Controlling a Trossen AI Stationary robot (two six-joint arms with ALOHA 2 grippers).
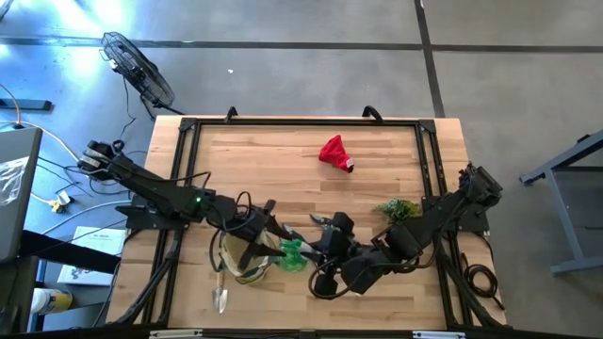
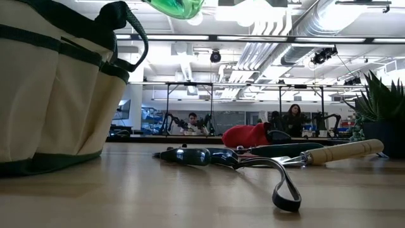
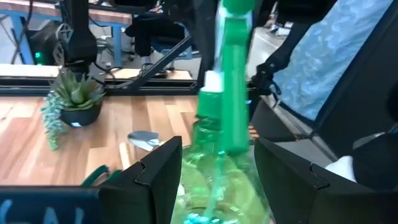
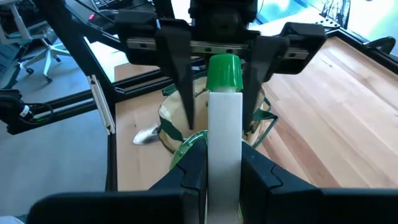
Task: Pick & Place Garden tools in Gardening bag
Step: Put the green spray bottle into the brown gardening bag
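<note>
Right fingers (image 4: 214,171) clamp green item (image 4: 222,124); left fingers (image 4: 214,81) spread around it above bag (image 4: 171,124); pruners (image 2: 234,161) nearby

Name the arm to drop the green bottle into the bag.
Left. The left gripper, open, straddles the green bottle right by the gardening bag; the right gripper, shut on it, is farther off.

The bench (image 1: 283,169) is pale wood in planks, smooth with a soft sheen. The gardening bag (image 2: 50,88) is matt tan canvas with dark green woven trim. The green bottle (image 4: 222,112) is glossy see-through plastic with an opaque white and green top. A trowel (image 2: 329,152) has a smooth pale wooden handle. The pruners (image 2: 240,161) are shiny metal with dark grips. The red cloth (image 1: 334,153) looks soft and matt.
</note>
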